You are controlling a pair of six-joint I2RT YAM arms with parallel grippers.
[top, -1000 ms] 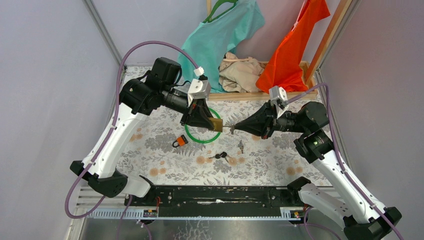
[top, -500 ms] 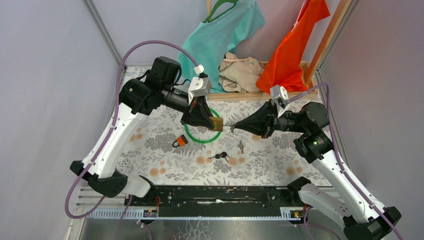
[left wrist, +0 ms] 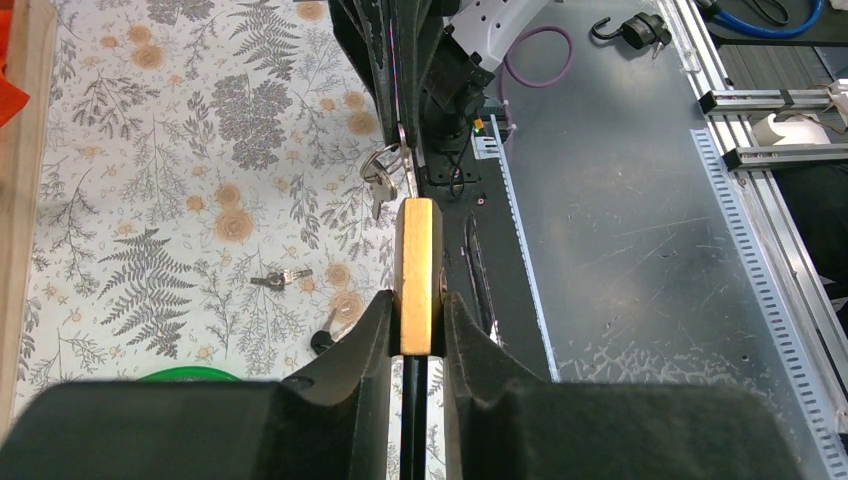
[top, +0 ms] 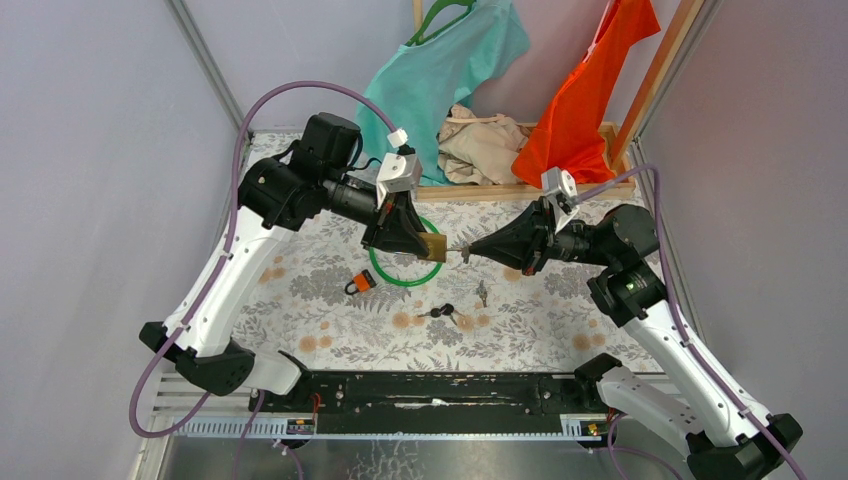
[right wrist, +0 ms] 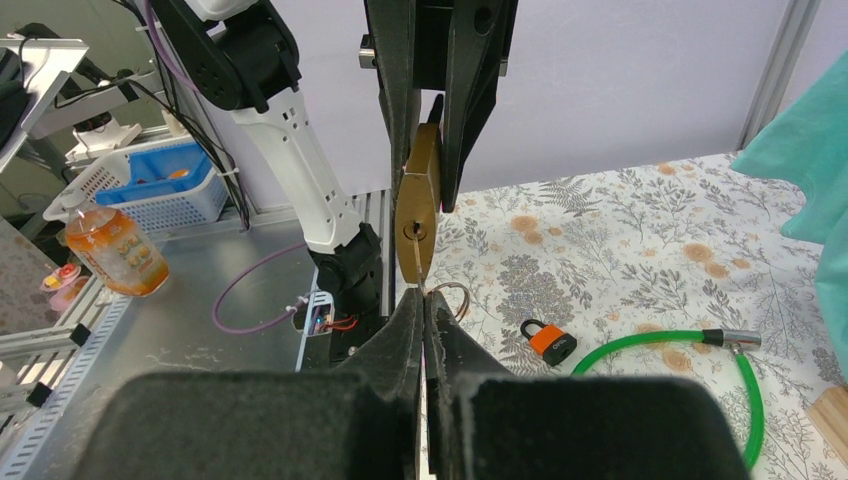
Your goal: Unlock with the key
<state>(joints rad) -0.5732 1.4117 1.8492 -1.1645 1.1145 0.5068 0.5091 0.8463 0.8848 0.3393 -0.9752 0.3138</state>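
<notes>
A brass padlock (top: 433, 247) hangs in the air above the table, and my left gripper (top: 420, 243) is shut on its body. In the left wrist view the padlock (left wrist: 417, 270) sits clamped between the fingers (left wrist: 372, 335), edge-on. My right gripper (top: 472, 252) faces it from the right, shut on the key (right wrist: 415, 268). The key's blade reaches into the keyhole at the bottom of the padlock (right wrist: 418, 205). A key ring (right wrist: 457, 296) with a spare key (left wrist: 379, 190) dangles beside the right fingertips.
An orange padlock (top: 361, 283) and a green cable loop (top: 379, 270) lie on the floral tablecloth under the grippers. Loose keys (top: 441, 313) and another key (top: 482, 293) lie nearer the front. Teal and orange shirts (top: 580, 100) hang behind a wooden frame (top: 480, 190).
My right wrist has rolled slightly with the key at the padlock. The left arm and the padlock have stayed in place.
</notes>
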